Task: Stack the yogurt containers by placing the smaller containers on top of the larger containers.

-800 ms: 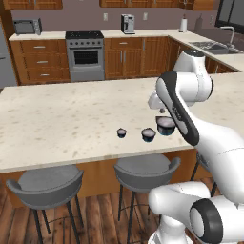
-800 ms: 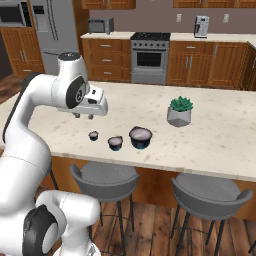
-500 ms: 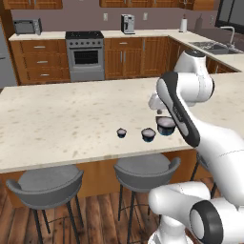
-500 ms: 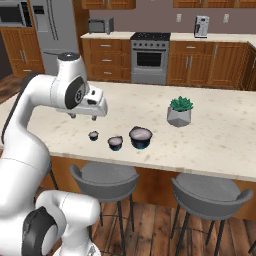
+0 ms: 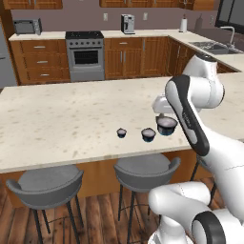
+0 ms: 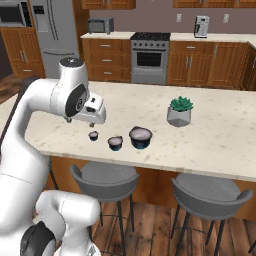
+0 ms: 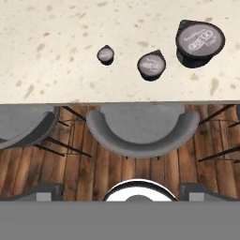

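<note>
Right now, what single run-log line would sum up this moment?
stage: pre-grasp | fingers: open, empty | smallest dark yogurt cup, mid-sized dark cup, widest dark cup: separate in a row on speckled counter | stacked: none

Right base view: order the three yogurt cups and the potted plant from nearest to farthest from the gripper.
1. Smallest cup, just below the gripper.
2. Mid-sized cup, next along the row to the right.
3. Largest cup, right end of the row.
4. Potted plant, farther right, set back on the counter.
</note>
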